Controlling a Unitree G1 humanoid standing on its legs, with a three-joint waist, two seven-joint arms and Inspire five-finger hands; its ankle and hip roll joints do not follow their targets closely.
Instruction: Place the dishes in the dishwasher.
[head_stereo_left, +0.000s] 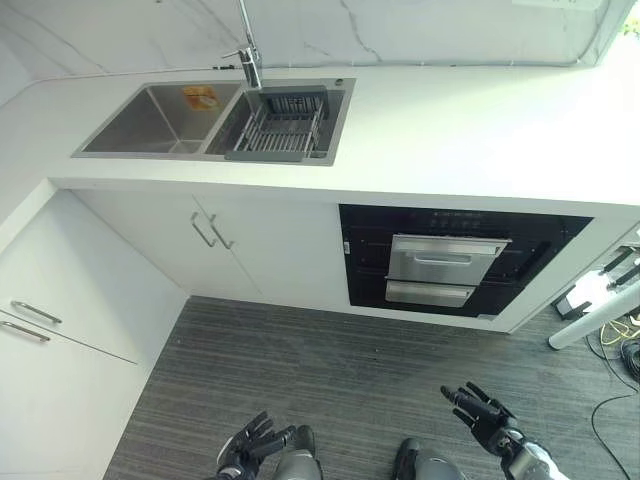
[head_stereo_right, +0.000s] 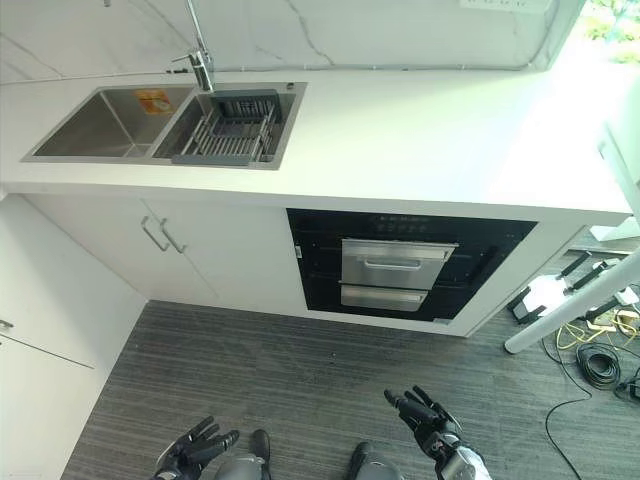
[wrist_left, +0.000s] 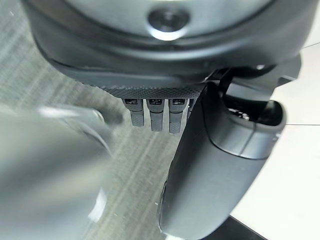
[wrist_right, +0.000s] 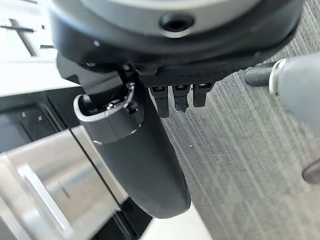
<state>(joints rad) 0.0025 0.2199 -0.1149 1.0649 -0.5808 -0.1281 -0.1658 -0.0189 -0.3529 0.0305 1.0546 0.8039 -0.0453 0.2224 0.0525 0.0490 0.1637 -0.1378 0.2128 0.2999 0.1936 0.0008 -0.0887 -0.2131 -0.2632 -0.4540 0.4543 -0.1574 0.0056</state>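
The black-fronted built-in dishwasher with two steel drawers (head_stereo_left: 445, 265) sat under the white stone worktop (head_stereo_left: 480, 130), near its right end, and both drawers looked shut. The grey wire dish rack (head_stereo_left: 280, 125) rested in the right basin of the steel double sink (head_stereo_left: 150, 120) at the worktop's back left part; whether dishes stood in it, I could not tell. This scene fitted either dishes waiting by the sink or dishes already shut inside the appliance. The left hand (head_stereo_left: 250, 445) and the right hand (head_stereo_left: 480, 412) hung low over the grey wood-pattern floor (head_stereo_left: 330, 370), fingers loosely spread, holding nothing, well apart from rack and dishwasher.
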